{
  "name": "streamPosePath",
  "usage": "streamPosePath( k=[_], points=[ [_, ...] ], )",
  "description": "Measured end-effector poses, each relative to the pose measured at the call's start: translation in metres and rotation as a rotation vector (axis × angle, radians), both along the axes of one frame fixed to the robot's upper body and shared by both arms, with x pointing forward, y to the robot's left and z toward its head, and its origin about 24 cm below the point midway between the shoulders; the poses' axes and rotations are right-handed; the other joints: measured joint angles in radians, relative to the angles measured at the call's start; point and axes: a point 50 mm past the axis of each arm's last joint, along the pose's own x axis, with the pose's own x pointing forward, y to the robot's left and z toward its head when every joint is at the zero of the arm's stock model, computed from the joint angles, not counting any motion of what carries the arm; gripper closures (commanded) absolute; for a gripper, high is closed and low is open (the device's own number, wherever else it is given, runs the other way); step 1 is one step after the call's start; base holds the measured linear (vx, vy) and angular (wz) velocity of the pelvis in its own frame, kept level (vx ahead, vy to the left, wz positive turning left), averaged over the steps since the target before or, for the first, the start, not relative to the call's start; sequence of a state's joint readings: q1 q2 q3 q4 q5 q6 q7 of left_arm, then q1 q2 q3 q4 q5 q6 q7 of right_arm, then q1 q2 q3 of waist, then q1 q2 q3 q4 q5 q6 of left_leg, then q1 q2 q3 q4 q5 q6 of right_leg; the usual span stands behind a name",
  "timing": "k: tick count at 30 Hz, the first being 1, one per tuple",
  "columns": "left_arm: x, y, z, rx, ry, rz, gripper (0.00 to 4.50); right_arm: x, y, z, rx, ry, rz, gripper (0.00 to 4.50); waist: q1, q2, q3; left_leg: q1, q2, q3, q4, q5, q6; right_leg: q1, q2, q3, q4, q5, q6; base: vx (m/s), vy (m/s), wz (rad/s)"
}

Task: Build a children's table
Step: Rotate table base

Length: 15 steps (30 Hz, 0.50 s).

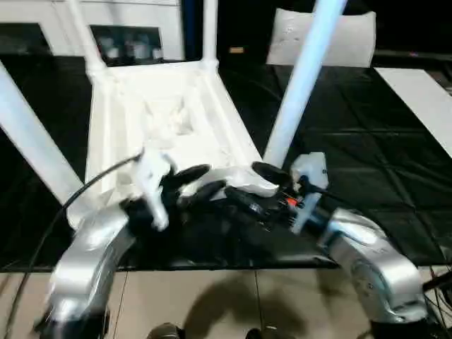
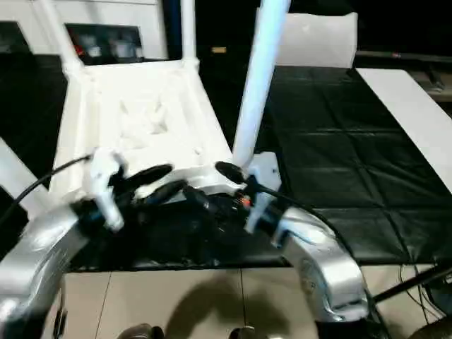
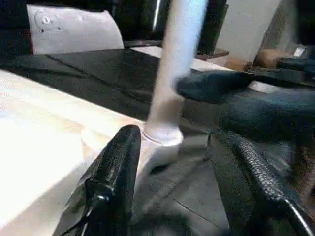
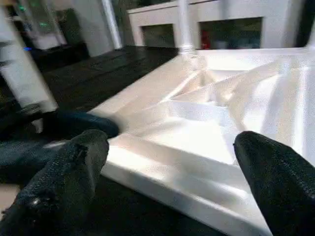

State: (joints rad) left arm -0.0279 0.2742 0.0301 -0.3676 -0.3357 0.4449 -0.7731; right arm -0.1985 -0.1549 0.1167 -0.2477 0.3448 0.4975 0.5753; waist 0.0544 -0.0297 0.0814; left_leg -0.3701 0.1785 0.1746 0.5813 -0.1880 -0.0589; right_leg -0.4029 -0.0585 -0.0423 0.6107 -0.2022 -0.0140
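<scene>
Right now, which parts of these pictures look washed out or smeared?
Left eye view: the tabletop glares so white that its ribs nearly vanish, and the left forearm is smeared. Left wrist view: the near leg is soft and blurred. Right wrist view: the black fingers are out of focus, while the tabletop's ribs read clearly.

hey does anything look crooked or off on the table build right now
Nothing stands out. The tabletop is underside up, its near edge raised off the black mat, with legs standing in its corner sockets. Both grippers, left and right, are open at its near edge.
</scene>
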Motion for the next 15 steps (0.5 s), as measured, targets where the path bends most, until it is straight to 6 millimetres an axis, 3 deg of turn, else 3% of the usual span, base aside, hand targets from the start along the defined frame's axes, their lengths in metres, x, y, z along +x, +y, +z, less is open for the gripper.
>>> streamPosePath(
  k=[5, 8, 11, 15],
  points=[
    [-0.022, 0.01, -0.006, 0.038, 0.036, 0.055, 1.36, 0.02, -0.009, -0.002, -0.036, -0.013, -0.157, 0.0, -0.007, -0.005, 0.002, 0.001, 0.0, 0.0, -0.001, 0.0, 0.0, 0.0, 0.0, 0.001, 0.0, -0.001, 0.002, 0.0, 0.0, 0.0],
    [-0.028, 0.013, -0.007, 0.045, 0.046, 0.076, 1.21, 0.032, -0.021, -0.001, -0.058, -0.023, -0.267, 0.0, 0.001, -0.008, 0.003, 0.0, 0.0, 0.0, -0.001, 0.0, -0.001, 0.001, 0.0, 0.001, 0.0, -0.001, 0.002, 0.0, 0.0, 0.0],
    [-0.037, 0.017, -0.007, 0.055, 0.051, 0.105, 0.87, 0.043, -0.028, -0.002, -0.069, -0.028, -0.335, 0.0, -0.003, -0.011, 0.002, 0.001, -0.001, 0.0, -0.001, 0.0, 0.0, 0.001, 0.0, 0.002, 0.0, 0.0, 0.001, 0.0, 0.0, 0.0],
    [-0.053, 0.028, -0.015, 0.076, 0.099, 0.152, 0.59, 0.052, -0.054, -0.003, -0.107, -0.035, -0.456, 0.0, 0.008, -0.012, 0.002, 0.0, -0.001, 0.0, 0.0, 0.0, 0.0, 0.001, 0.0, 0.001, 0.0, 0.0, 0.002, 0.0, 0.0, 0.0]
  ],
)
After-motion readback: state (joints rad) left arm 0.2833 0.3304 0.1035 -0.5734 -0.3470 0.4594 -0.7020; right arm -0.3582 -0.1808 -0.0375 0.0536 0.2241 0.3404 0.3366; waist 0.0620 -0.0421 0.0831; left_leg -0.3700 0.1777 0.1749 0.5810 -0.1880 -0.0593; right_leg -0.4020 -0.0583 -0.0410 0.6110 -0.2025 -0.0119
